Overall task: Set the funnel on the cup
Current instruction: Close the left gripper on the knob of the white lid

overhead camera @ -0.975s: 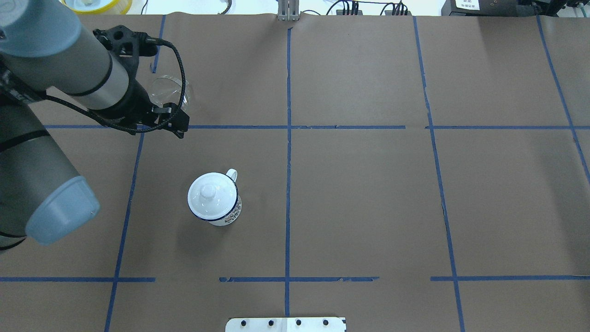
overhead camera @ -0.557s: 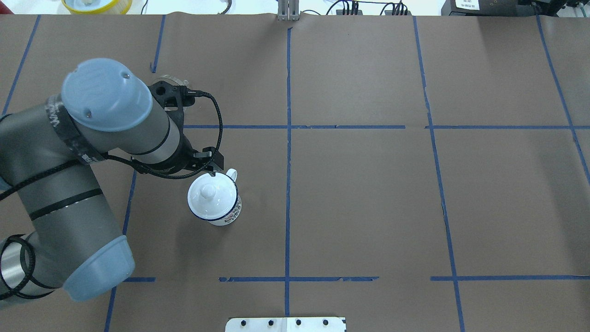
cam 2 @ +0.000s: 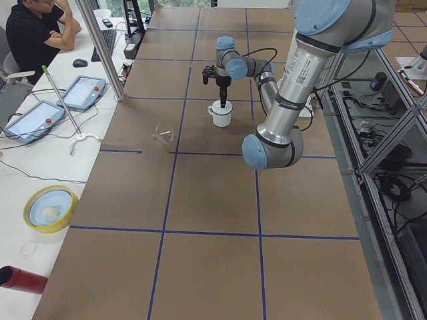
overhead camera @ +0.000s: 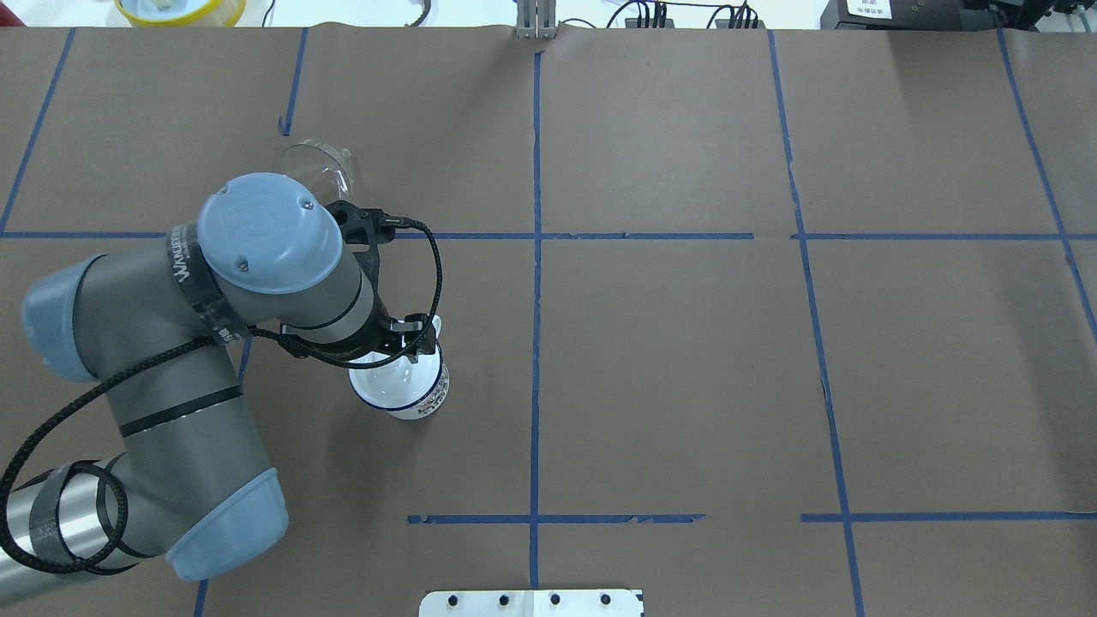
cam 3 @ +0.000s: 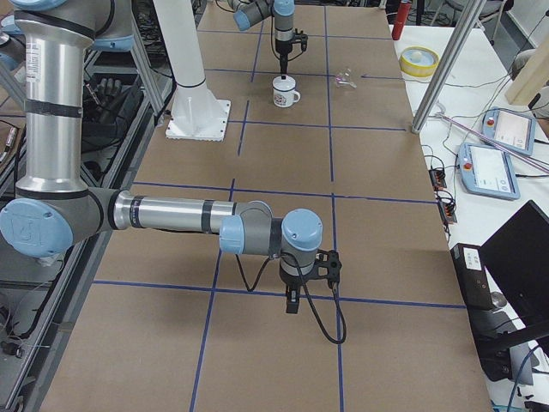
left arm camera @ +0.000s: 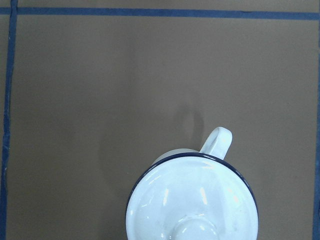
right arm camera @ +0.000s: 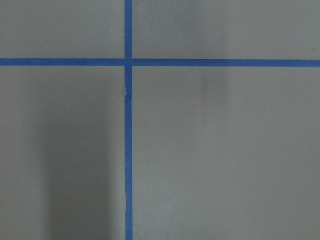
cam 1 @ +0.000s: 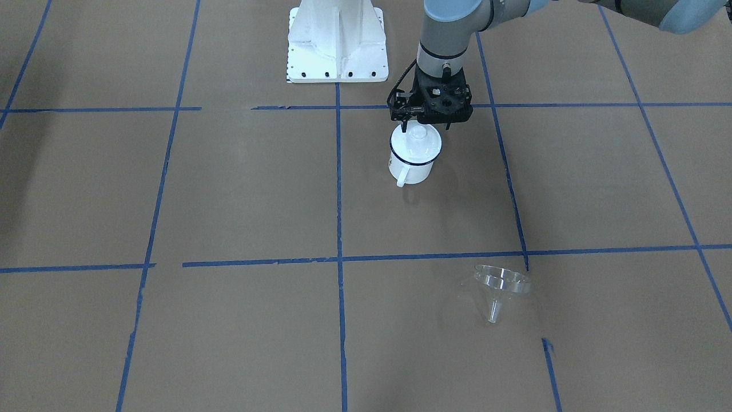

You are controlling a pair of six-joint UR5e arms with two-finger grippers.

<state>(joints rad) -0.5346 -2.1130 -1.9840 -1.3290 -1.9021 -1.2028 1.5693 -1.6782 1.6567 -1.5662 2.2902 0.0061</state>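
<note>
The table (cam 1: 229,189) is big and brown w/ blue tape lines. The L arm (overhead camera: 266,248) bends out over it. The R arm (cam 3: 171,213) is parked far off, doing nothing.

The L gripper (cam 1: 426,122) points straight down. Its tips hang just above the lid. Its fingers are apart. The R gripper (cam 3: 292,302) hangs low over bare table. It's only seen from the side, so can't tell if its fingers are apart or together.

The cup (cam 1: 412,163) stands right under the L fingers, handle pointing away from the robot. The funnel (cam 1: 500,283) is well away from those fingers, further out from the robot & a bit to its left. It looks tipped on its side. Nothing holds it.

The lid (cam 1: 420,146) sits on the cup, so the funnel can't go on yet. The knob (cam 1: 418,130) is the bit closest to the fingers.

What could go wrong:
- The knob is small & round. A pinch that's off-center prob. slips.
- If the lid sticks, the cup may come up too & tip over.
- The funnel is see-through & round, so it's hard to grab & may roll away when poked.
</note>
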